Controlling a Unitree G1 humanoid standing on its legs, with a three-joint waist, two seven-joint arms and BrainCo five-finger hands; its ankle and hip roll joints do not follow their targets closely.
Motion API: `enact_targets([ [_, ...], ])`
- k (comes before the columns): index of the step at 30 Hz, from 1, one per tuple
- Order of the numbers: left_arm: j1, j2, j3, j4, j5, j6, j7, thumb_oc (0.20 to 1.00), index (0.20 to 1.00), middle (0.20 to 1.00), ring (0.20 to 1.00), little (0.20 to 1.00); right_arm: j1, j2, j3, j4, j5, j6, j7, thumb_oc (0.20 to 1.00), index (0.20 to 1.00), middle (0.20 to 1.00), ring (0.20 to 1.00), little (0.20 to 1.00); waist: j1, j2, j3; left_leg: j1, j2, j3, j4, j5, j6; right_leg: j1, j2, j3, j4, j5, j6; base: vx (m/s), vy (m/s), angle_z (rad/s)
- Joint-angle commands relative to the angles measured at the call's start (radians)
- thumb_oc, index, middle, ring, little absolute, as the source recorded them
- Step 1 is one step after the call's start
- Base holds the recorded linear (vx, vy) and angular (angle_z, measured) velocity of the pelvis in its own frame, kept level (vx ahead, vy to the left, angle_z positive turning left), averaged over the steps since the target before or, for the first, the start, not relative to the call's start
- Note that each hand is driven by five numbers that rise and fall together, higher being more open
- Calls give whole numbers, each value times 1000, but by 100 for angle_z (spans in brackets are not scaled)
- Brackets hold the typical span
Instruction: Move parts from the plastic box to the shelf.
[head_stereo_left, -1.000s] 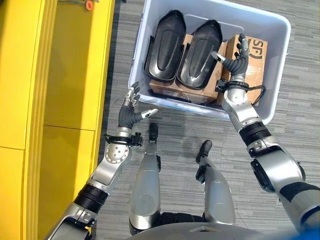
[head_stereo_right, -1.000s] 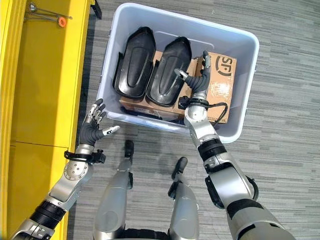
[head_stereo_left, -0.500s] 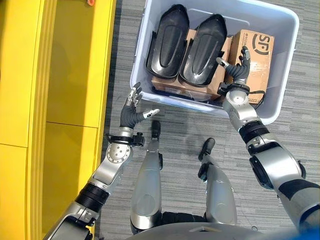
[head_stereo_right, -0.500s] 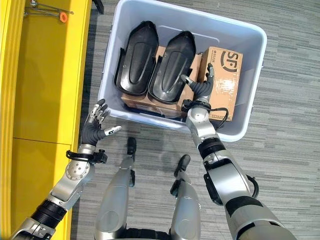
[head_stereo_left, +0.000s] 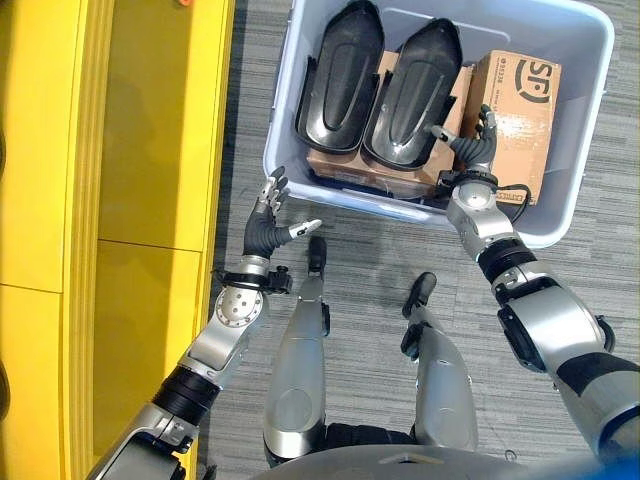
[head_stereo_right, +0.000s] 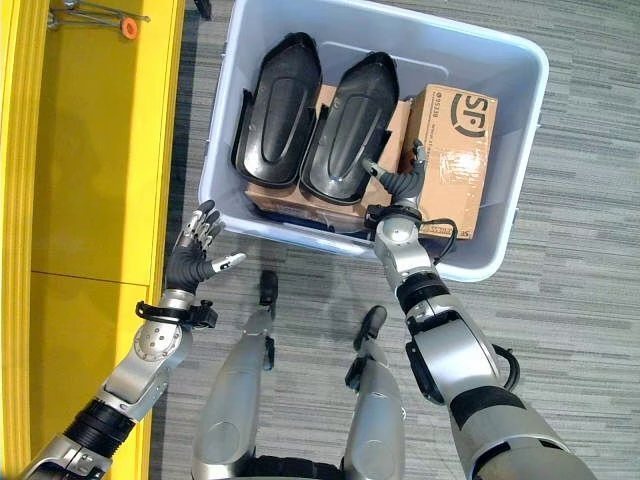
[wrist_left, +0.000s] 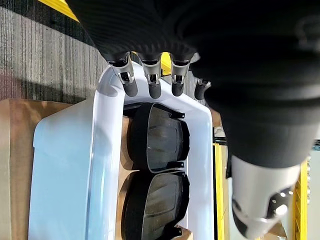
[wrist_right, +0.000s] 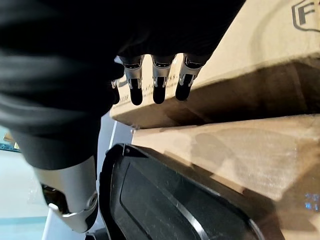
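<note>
Two black shell-shaped parts (head_stereo_left: 338, 78) (head_stereo_left: 410, 96) lie side by side on cardboard boxes (head_stereo_left: 520, 115) inside the pale plastic box (head_stereo_left: 283, 150), long axes running away from me, narrow ends far. My right wrist view shows the box edges up close. My right hand (head_stereo_left: 474, 148) hangs between the right-hand part and the printed carton, fingers loosely spread, holding nothing. My left hand (head_stereo_left: 268, 222) hovers outside the box's near wall, fingers splayed, beside the yellow shelf (head_stereo_left: 110, 200).
</note>
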Motion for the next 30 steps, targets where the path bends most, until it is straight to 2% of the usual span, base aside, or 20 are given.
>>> enact_targets([
  [1, 4, 15, -13, -84, 3, -48, 11, 1000, 1000, 1000, 1000, 1000, -69, 6, 19, 45, -15, -22, 2, 1000, 1000, 1000, 1000, 1000, 25, 1, -23, 5, -4, -40, 90, -139, 6, -27, -51, 0, 60, -24, 34, 0, 0, 0],
  [11, 7, 18, -11, -86, 4, -48, 14, 1000, 1000, 1000, 1000, 1000, -61, 12, 29, 18, -25, -23, 4, 1000, 1000, 1000, 1000, 1000, 28, -4, -23, -6, -7, -44, 89, -133, 8, -31, -52, -7, 57, -19, 35, 1, 2, 1],
  [16, 13, 21, -13, -93, -3, -51, 15, 1000, 1000, 1000, 1000, 1000, -78, 10, 11, 84, -2, -17, 4, 1000, 1000, 1000, 1000, 1000, 36, -1, -23, -9, -9, -48, 87, -138, 9, -30, -51, -10, 56, -23, 36, 8, 5, 8],
  [30, -9, 23, -43, -85, -9, -56, 13, 1000, 1000, 1000, 1000, 1000, -147, -24, 21, 235, -1, 19, 13, 1000, 1000, 1000, 1000, 1000, 59, 28, -23, -62, -19, -55, 114, -144, 11, -66, -58, -16, 68, -26, 38, 1, 1, 1],
])
